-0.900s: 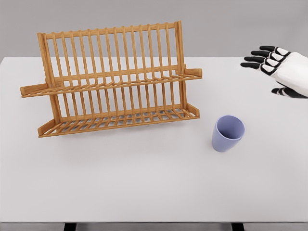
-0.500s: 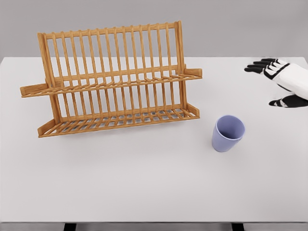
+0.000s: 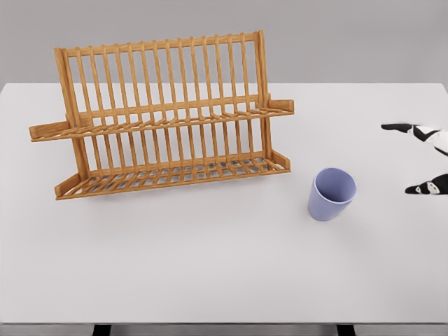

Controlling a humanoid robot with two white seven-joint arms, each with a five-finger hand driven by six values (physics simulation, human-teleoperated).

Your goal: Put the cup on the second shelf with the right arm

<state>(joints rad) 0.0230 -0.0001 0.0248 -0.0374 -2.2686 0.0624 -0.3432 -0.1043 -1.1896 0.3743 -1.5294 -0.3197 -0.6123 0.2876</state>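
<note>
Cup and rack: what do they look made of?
Cup: smooth matte lavender, no gloss or pattern, probably plastic, possibly glazed ceramic. Dish rack: orange-brown slats and rails with a faint grain, looks like varnished wood or bamboo.

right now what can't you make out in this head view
- Right hand: head view; the right picture edge cuts off all but two fingertips, so palm, wrist and arm are unseen.
- Left arm: not in the head view at all.
- Cup: its far outer side and its bottom are hidden by its own wall.
- Table: legs cut off by the bottom edge.
</note>
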